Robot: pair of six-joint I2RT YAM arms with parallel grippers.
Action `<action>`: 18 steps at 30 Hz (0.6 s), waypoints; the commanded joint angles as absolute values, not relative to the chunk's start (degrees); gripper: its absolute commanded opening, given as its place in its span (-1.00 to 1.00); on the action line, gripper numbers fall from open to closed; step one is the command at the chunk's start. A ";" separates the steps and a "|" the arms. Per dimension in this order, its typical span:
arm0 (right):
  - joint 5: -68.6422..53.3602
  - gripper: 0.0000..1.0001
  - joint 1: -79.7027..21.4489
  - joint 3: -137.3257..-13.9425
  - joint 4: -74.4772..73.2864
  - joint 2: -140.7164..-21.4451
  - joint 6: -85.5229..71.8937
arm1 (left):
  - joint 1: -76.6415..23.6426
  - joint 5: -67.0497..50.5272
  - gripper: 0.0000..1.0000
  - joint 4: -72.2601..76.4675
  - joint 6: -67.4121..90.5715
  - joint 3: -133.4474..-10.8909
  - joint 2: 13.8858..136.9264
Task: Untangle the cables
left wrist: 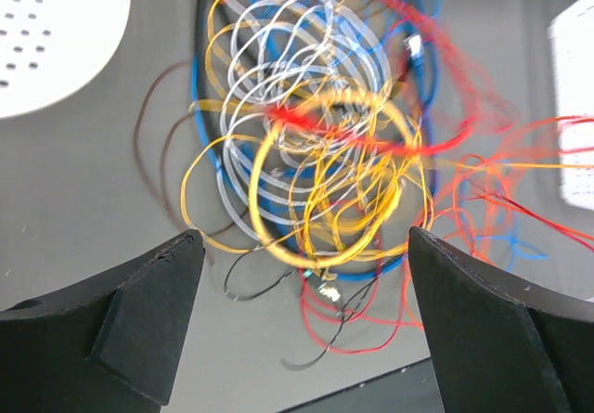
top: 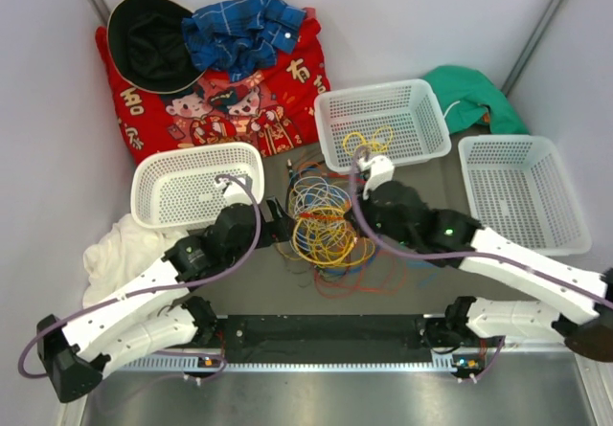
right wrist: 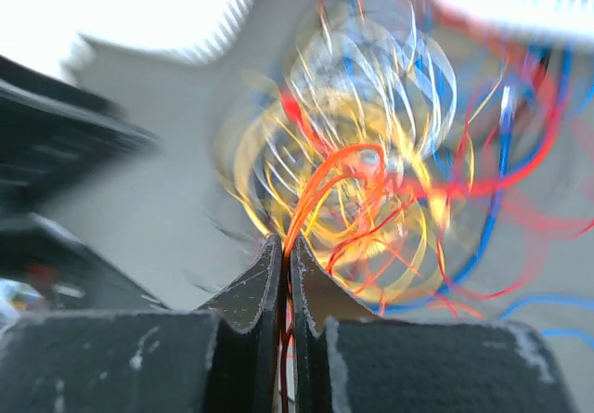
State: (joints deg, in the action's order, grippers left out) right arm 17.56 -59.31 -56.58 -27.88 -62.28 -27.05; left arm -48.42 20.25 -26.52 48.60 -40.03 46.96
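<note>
We see the cables (top: 321, 223) heaped in one tangle at the middle of the worktop (top: 259, 287), between the two arms and just in front of the middle basket (top: 330, 105). Loops of yellow, grey-white, blue and red overlap, and loose red and blue ends trail toward the near edge and the right. A few yellow loops (top: 369, 142) lie inside the middle basket, apart from the heap.

The left gripper (left wrist: 304, 235) stands wide open at the left side of the tangle. In its wrist view a yellow coil (left wrist: 264, 186) shows between the two fingers, and no wire touches them that we can tell.

The right gripper (right wrist: 284, 243) is closed, its fingers pressed together on orange strands (right wrist: 320, 181) that run out of the heap. That view is blurred, so we cannot count them.

A second basket (top: 192, 148) sits left of the heap, behind the left arm. A third (top: 575, 244) sits to the right, well apart from the cables.
</note>
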 commanded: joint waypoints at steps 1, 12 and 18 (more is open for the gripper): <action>18.02 -1.00 -59.94 -64.49 -35.50 -56.61 -26.46 | -48.34 20.74 0.91 -17.07 45.36 -39.55 44.83; 10.99 -1.00 -59.94 -70.57 -37.00 -51.33 -29.44 | -48.34 9.96 0.91 2.80 39.29 -38.50 41.74; 7.03 -1.00 -59.94 -75.67 -37.26 -51.68 -30.06 | -48.34 0.54 0.87 13.32 39.90 -35.87 47.45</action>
